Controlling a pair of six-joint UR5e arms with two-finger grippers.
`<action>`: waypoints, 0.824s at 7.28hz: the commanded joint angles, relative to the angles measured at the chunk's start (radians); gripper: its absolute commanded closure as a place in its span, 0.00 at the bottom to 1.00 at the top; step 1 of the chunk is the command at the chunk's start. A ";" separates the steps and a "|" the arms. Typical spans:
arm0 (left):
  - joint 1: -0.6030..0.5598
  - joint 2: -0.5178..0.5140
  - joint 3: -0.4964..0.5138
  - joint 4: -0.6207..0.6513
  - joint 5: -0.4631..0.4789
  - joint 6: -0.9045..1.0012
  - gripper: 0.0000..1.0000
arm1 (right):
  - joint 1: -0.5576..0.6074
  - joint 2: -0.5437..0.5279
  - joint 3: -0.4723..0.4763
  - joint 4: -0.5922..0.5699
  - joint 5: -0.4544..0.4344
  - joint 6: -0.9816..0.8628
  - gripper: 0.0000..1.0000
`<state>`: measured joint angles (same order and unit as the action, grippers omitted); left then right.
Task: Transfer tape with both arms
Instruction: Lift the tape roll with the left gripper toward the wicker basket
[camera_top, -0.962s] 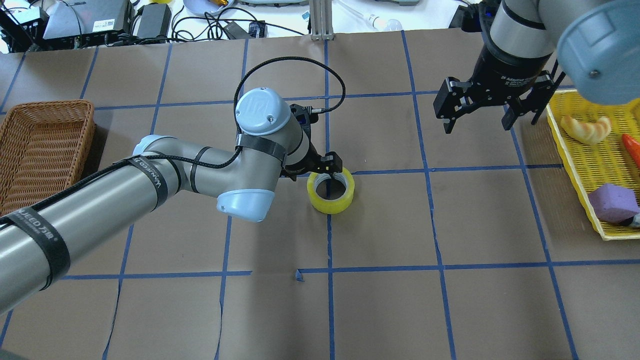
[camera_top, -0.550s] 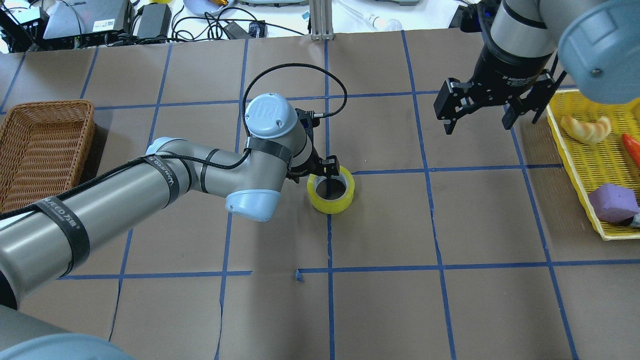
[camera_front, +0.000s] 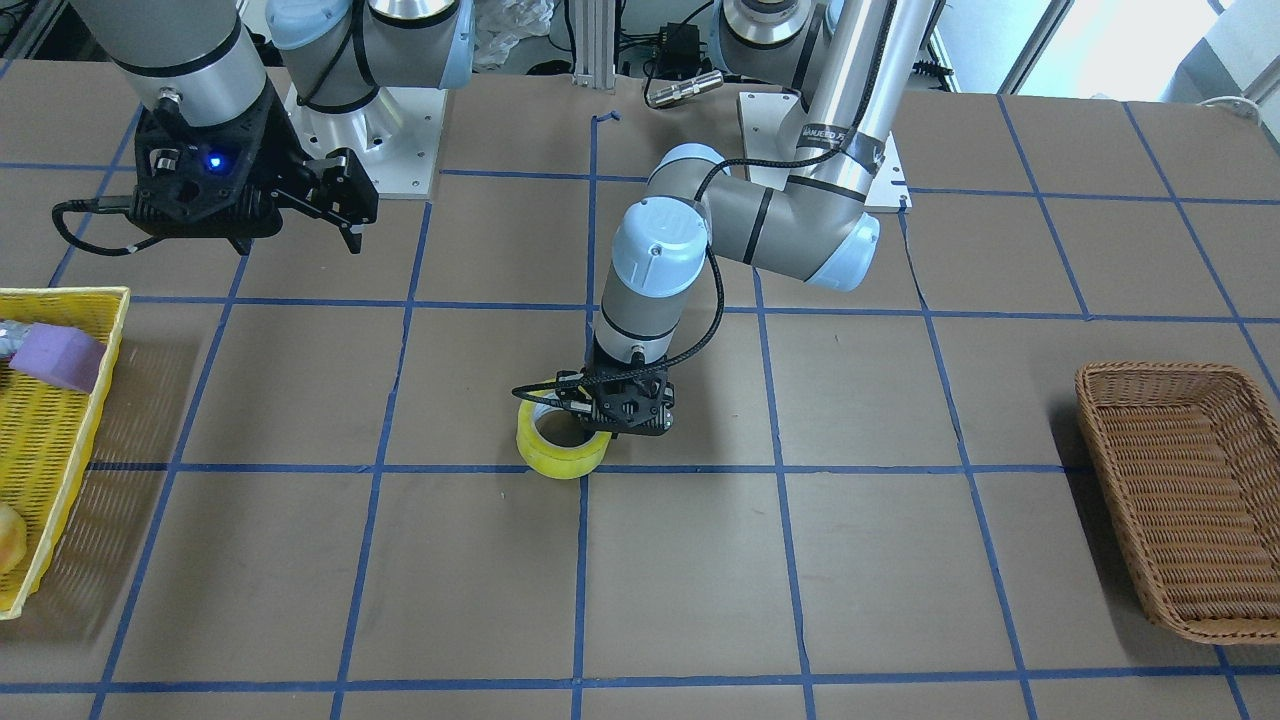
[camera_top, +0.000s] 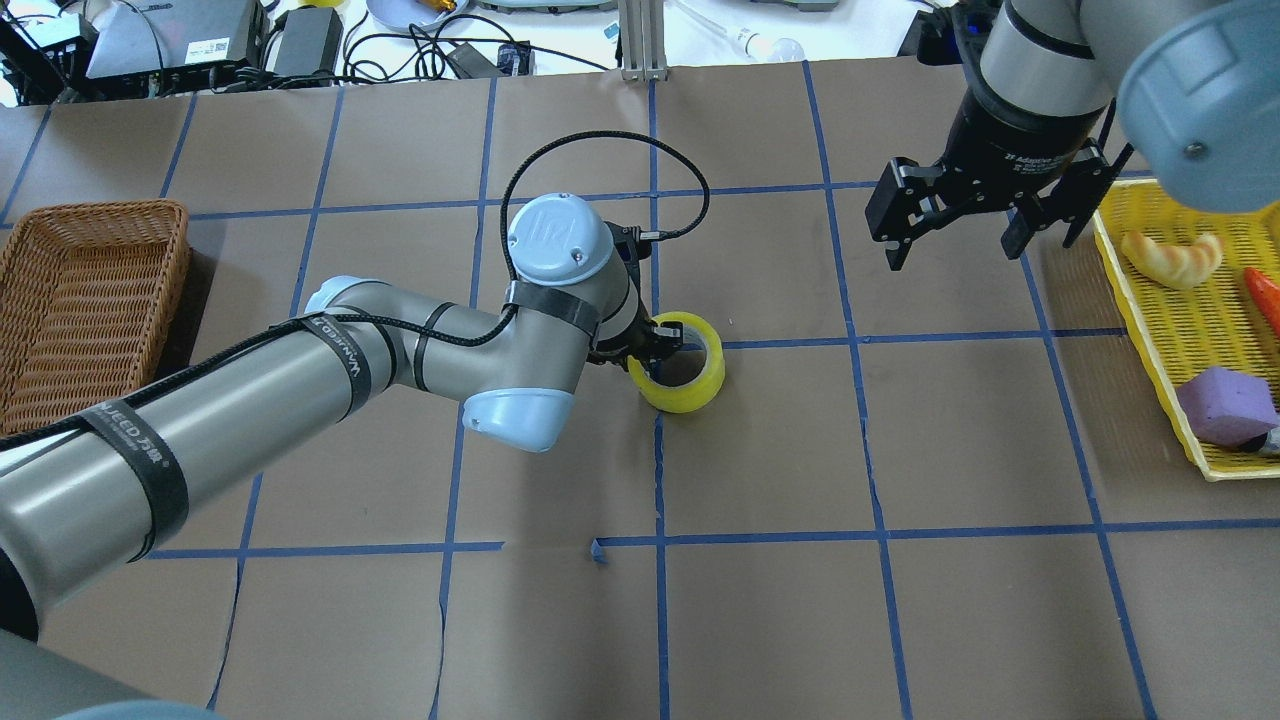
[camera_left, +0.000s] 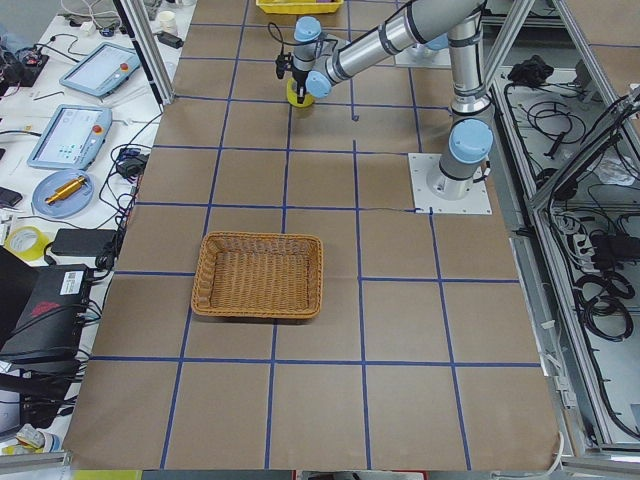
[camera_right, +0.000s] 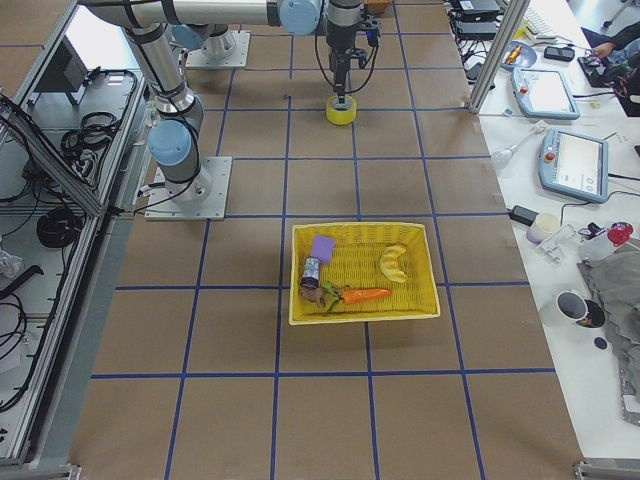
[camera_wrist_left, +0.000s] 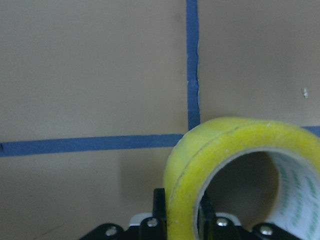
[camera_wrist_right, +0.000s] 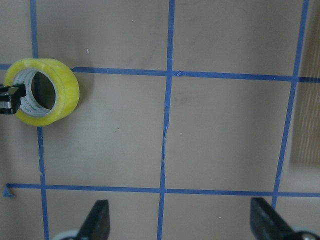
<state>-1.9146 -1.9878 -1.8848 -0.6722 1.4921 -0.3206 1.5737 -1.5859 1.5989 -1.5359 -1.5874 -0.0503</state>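
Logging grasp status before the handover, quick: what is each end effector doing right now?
Left end effector: closed on the tape, pinching its wall.
Right end effector: open, holding nothing.

the tape (camera_top: 682, 398) sits near the middle of the table (camera_top: 900, 450), its wall between the left gripper's (camera_top: 655, 345) fingers. the right gripper (camera_top: 950, 245) hangs well apart, beside the mesh tray (camera_top: 1150, 340) at the right edge. the wicker basket (camera_top: 100, 208) lies far left.

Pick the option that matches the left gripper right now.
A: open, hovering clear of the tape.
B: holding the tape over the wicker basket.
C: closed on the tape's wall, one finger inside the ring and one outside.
C: in the left wrist view the yellow wall of the tape sits clamped between the two fingers of the left gripper.
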 joint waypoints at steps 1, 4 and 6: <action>0.014 0.064 0.024 -0.003 0.039 0.027 1.00 | 0.000 0.000 0.003 -0.003 -0.002 0.000 0.00; 0.222 0.219 0.172 -0.333 -0.076 0.336 1.00 | 0.000 0.000 0.006 -0.009 -0.002 0.000 0.00; 0.377 0.274 0.210 -0.514 -0.069 0.588 1.00 | 0.000 0.000 0.006 -0.009 -0.003 0.003 0.00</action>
<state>-1.6337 -1.7540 -1.7010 -1.0724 1.4266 0.1329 1.5739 -1.5862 1.6044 -1.5443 -1.5896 -0.0491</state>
